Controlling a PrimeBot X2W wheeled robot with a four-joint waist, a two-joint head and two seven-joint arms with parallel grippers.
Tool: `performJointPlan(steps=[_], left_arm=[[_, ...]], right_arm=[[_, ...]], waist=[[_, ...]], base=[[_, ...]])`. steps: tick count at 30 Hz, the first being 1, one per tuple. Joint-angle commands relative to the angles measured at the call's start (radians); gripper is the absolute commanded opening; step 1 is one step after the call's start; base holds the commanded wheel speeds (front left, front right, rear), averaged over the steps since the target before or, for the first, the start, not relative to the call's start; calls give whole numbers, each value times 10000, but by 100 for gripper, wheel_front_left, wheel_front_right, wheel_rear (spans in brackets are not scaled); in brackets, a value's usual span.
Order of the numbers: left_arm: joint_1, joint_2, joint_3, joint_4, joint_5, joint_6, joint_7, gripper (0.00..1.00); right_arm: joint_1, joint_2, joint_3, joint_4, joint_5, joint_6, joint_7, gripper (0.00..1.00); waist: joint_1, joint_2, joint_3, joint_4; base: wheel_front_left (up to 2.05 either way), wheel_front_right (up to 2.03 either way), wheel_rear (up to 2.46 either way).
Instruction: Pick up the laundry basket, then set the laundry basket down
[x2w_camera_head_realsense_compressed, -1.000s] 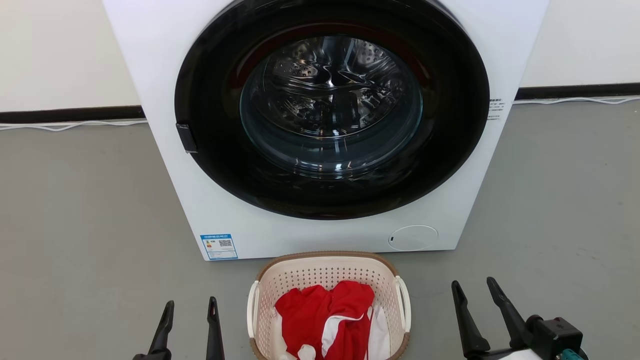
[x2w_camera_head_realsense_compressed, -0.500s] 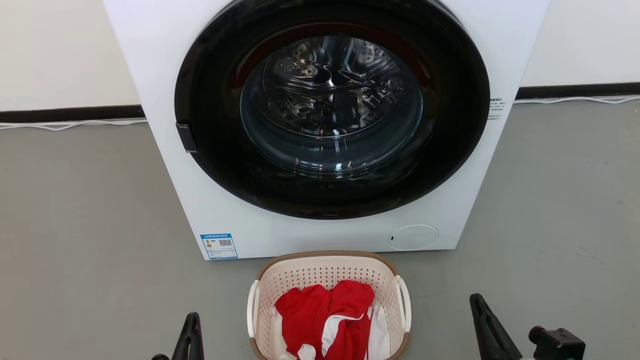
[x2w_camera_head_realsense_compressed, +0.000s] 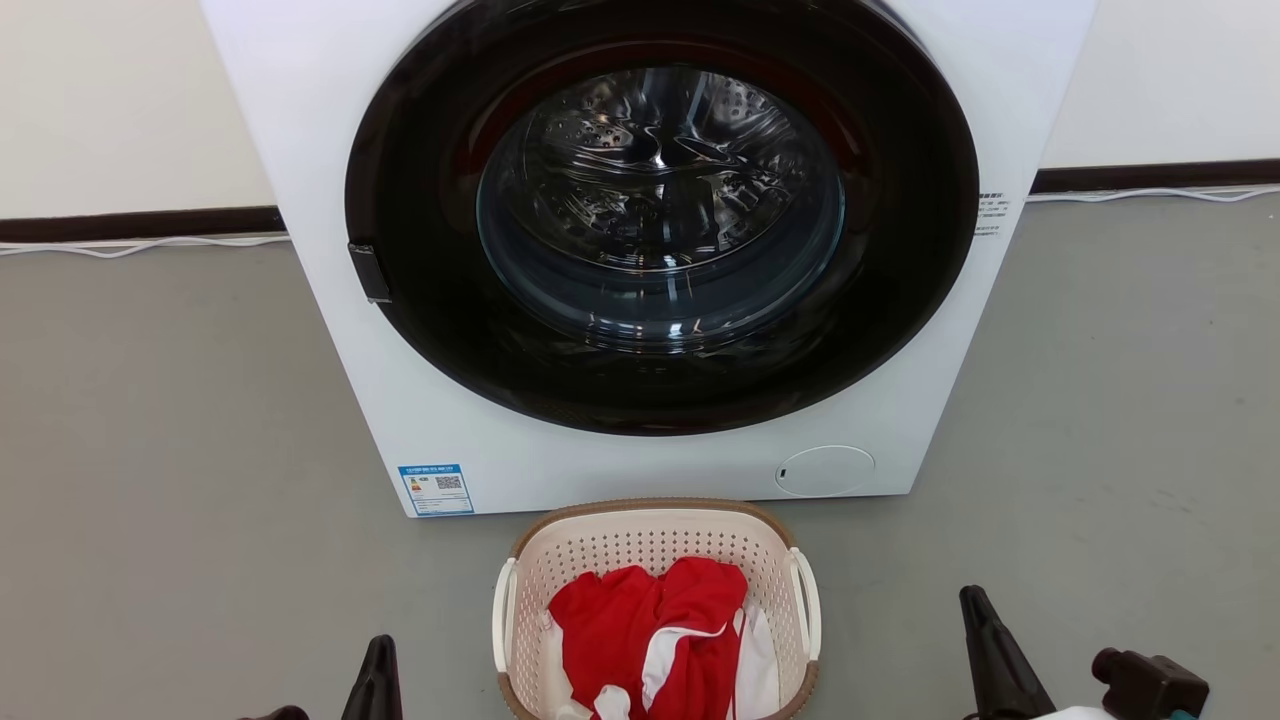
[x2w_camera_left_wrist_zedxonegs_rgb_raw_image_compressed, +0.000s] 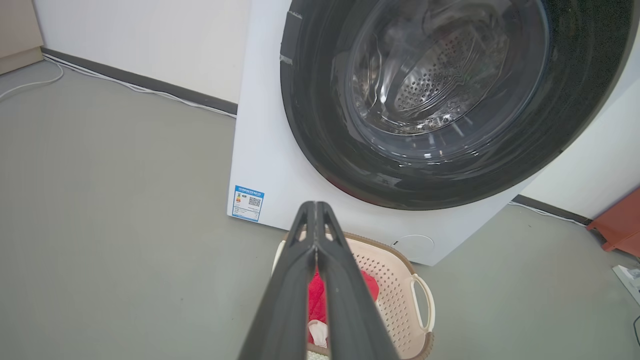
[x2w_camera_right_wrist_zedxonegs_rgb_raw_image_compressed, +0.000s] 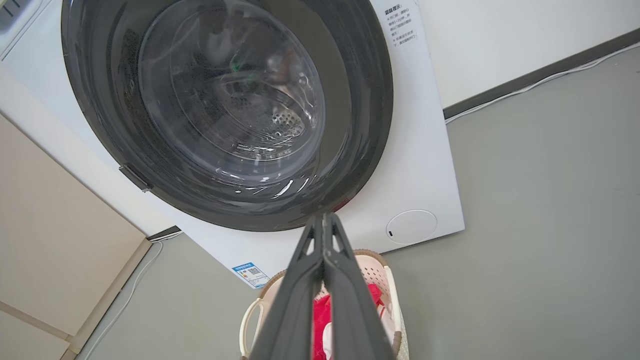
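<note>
1. The laundry basket (x2w_camera_head_realsense_compressed: 650, 545) stands on the grey floor (x2w_camera_head_realsense_compressed: 160, 450), just in front of the white washing machine (x2w_camera_head_realsense_compressed: 620, 470), between the two tools.
2. It is cream-white and rounded-rectangular, its walls perforated with small holes, with a brown woven-look rim and a white handle on each side.
3. A red and white garment (x2w_camera_head_realsense_compressed: 640, 630) lies crumpled inside it.
4. The left tool (x2w_camera_head_realsense_compressed: 382, 650) and the right tool (x2w_camera_head_realsense_compressed: 975, 605) each have their fingers pressed together, pinching nothing, both apart from the basket.
</note>
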Motion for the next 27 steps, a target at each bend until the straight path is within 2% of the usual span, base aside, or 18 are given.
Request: performJointPlan(steps=[1,27], left_arm=[[-534,63,147,-178,-266,-92,18,0],[-1191,156,503,285,-3296,-682,642,0]], right_arm=[[-458,-107,-45,-239,296,16,49,0],[-800,-184,-300,-285,3186,30,690,0]], waist=[[-3,-1,3,-2],[-3,-1,70,-45]], base=[[0,0,0],[0,0,0]])
